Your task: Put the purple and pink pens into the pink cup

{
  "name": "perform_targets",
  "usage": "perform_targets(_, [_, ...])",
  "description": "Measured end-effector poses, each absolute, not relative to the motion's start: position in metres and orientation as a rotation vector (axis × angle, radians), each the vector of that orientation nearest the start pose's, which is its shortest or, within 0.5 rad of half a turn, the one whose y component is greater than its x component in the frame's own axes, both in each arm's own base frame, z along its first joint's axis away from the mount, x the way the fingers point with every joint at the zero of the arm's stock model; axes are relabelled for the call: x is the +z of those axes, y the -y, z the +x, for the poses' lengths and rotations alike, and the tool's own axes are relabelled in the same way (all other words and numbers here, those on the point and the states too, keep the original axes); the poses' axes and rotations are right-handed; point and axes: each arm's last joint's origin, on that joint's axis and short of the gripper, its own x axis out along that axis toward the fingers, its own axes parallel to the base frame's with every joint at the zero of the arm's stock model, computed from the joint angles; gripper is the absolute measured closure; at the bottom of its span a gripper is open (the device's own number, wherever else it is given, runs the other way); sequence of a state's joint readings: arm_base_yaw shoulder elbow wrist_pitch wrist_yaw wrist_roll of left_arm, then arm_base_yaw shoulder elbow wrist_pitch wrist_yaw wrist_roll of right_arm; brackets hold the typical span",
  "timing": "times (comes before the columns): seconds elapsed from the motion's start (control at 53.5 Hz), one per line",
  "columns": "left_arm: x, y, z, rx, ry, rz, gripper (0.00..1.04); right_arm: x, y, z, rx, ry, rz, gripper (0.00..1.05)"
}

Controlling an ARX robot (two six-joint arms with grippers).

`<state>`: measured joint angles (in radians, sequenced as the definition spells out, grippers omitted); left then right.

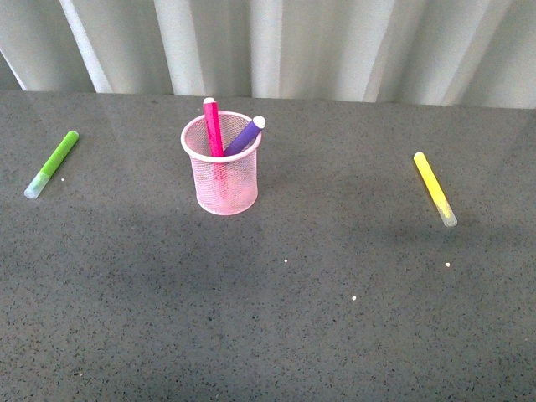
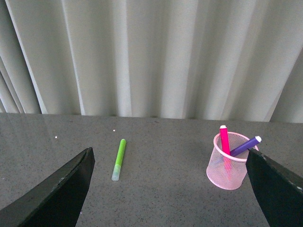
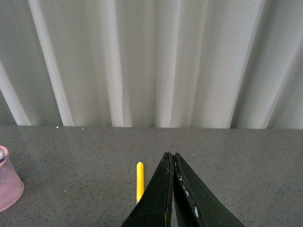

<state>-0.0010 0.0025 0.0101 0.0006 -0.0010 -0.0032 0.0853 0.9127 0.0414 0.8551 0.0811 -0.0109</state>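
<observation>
Two pens: both in the cup, nothing of the task left, judging by the views.
Table [image 1: 276, 335]: dark grey, speckled, bearing everything.
Left gripper [image 2: 168, 189]: wide apart, empty, raised above the table.
Right gripper [image 3: 172, 189]: pressed together, holding nothing.
Pink cup [image 1: 222, 180]: upright, ahead of left gripper, toward its right finger.
Pink pen [image 1: 213, 127]: standing in cup.
Purple pen [image 1: 245, 136]: leaning on cup rim.
Green marker [image 2: 119, 158]: ahead of left gripper, loose.
Yellow marker [image 3: 139, 182]: just ahead of right gripper, loose.
</observation>
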Motion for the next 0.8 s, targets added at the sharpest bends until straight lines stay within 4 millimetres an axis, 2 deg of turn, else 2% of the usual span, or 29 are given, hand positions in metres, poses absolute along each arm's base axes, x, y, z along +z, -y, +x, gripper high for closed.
perform_targets(0.187, [0.167, 0.000, 0.097, 0.000, 0.008, -0.004, 0.07, 0.166, 0.000, 0.148, -0.002, -0.005, -0.011, 1.01])
perform_targets(0.804, [0.167, 0.000, 0.097, 0.000, 0.008, -0.004, 0.07, 0.174, 0.000, 0.122, 0.001, 0.023, -0.010, 1.01])
